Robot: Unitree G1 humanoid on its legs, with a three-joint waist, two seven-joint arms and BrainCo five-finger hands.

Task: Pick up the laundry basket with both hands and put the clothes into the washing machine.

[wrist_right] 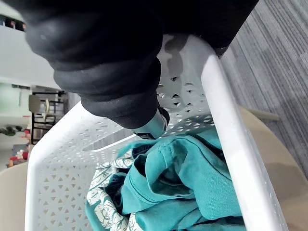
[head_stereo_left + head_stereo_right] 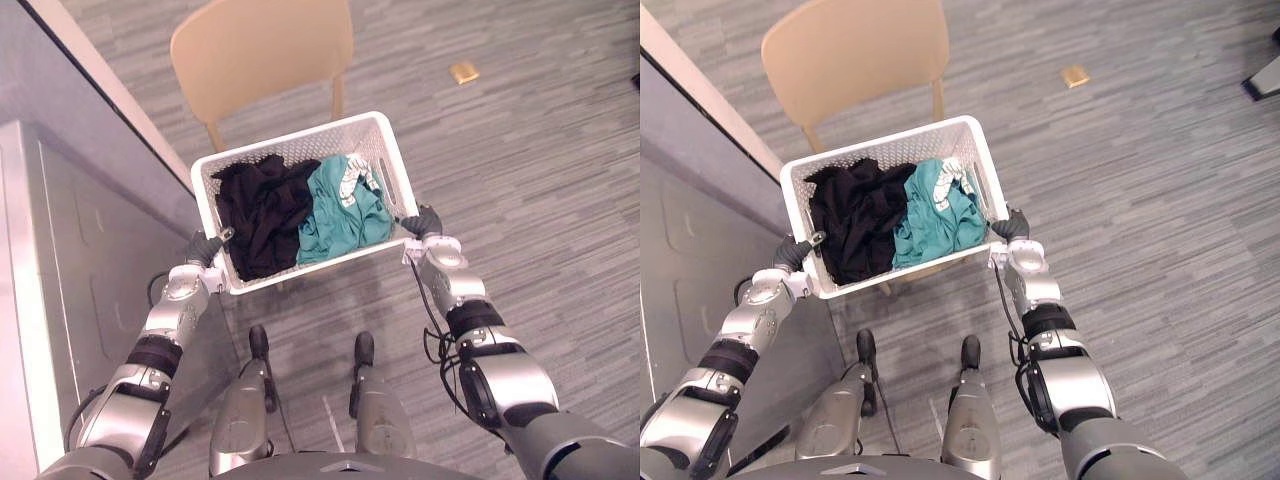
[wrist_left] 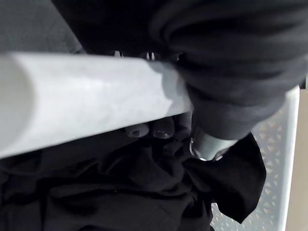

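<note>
A white perforated laundry basket (image 2: 290, 138) is held between my two hands over the seat of a tan chair (image 2: 262, 45). Black clothes (image 2: 262, 210) fill its left half and a teal garment (image 2: 340, 212) with a patterned piece lies in its right half. My left hand (image 2: 203, 248) grips the near left corner; in the left wrist view its fingertips (image 3: 159, 129) curl under the white rim (image 3: 86, 101). At the near right corner my right hand (image 2: 423, 222) is closed on the rim (image 1: 226, 110), its thumb reaching inside above the teal garment (image 1: 183, 187).
The grey washing machine (image 2: 60, 260) stands close on my left, below a pale wall edge. The chair's backrest rises just beyond the basket. Grey striped floor spreads to the right, with a small tan object (image 2: 464, 72) lying far off.
</note>
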